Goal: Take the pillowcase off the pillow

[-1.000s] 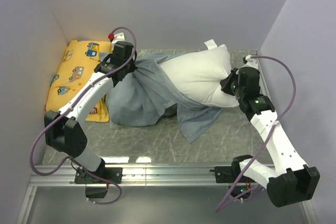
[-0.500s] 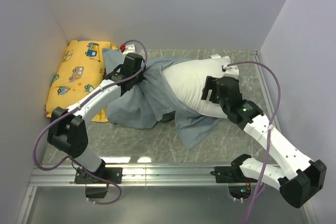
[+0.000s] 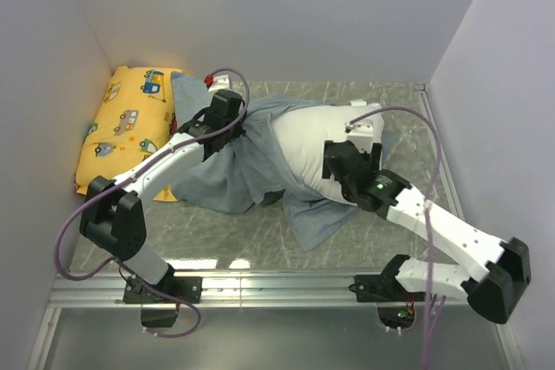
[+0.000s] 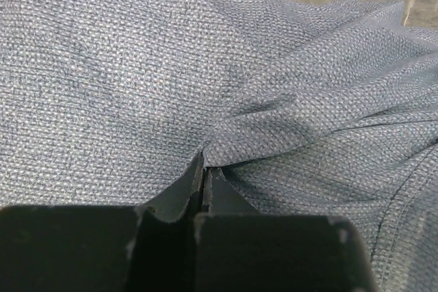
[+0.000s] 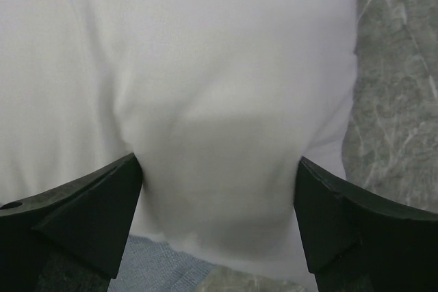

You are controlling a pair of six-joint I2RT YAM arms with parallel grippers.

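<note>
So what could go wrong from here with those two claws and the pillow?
The left gripper pinches only a small fold of the pillowcase; it might slip out under a pull. The right gripper is open over the pillow, so nothing pins it, and the pillow may slide along with the fabric.

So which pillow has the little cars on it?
The yellow cushion in the far left corner; the big pillow in the middle is plain white.

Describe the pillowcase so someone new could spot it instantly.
On the grey marbled table, look between the yellow cartoon-vehicle cushion at far left and the plump white pillow. The pillowcase is the crumpled fabric bunched there, trailing under the pillow. It alone is limp, blue-grey cloth.
</note>
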